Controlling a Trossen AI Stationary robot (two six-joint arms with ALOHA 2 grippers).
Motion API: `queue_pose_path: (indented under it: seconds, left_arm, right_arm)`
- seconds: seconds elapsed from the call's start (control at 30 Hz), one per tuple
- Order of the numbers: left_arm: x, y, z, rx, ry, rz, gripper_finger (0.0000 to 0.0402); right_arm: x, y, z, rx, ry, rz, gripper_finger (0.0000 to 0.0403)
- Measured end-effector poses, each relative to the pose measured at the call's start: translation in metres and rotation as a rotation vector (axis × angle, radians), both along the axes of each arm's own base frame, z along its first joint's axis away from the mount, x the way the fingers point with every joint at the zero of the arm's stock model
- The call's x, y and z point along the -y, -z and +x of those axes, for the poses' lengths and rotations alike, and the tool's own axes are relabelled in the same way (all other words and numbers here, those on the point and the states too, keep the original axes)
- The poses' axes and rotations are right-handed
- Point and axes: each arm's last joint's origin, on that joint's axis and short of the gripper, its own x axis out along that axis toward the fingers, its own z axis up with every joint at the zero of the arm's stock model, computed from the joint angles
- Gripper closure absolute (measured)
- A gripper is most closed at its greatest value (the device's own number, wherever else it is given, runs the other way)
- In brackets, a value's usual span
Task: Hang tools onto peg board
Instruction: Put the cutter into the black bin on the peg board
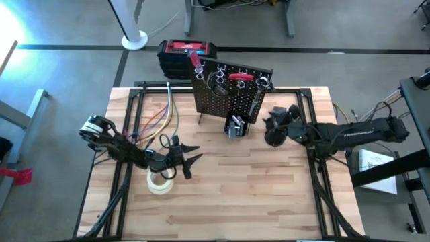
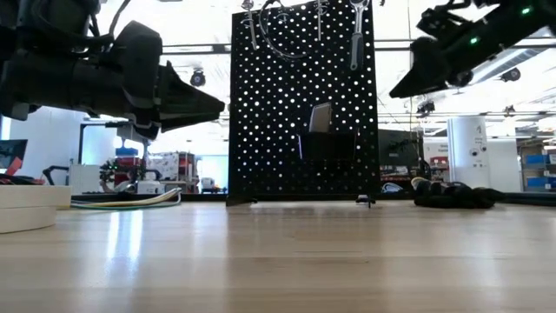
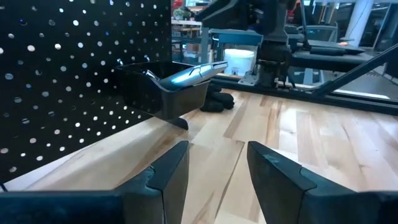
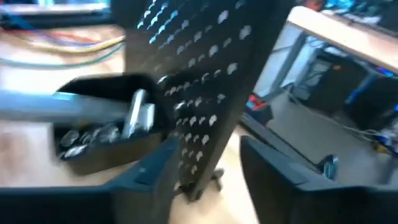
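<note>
Guessing the right pincer sits empty with fingers apart beside the peg board after dropping something into its bin, left pincer parked half-open, holding nothing, over the desk.

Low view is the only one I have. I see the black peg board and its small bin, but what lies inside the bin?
Observer: In the right wrist view the bin holds short silvery bits and one grey metal tool standing in it.
Operator: Does the right gripper hold anything?
Observer: No. The right gripper is open and empty, close to the peg board.
Operator: And the left one?
Observer: The left gripper is open too, empty, facing the bin.
</note>
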Motion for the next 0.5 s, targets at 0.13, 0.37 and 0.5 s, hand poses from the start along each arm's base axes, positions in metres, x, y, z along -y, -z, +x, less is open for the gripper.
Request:
queue_pose_path:
  seconds: [0.13,0.37,0.5]
  left_arm:
    - [0.0,0.0,0.0,-0.001,-0.009,0.001,0.0248]
    - [-0.001,0.001,-0.001,-0.004,-0.015,0.001,0.0248]
    - [-0.001,0.001,-0.001,-0.004,-0.015,0.0,0.0248]
  right_arm:
    - [0.015,-0.001,0.002,-0.006,0.036,-0.019,0.0184]
    - [0.046,-0.004,0.002,0.032,-0.115,0.09,0.0137]
    - [0.066,-0.004,-0.005,0.029,-0.079,0.094,0.0144]
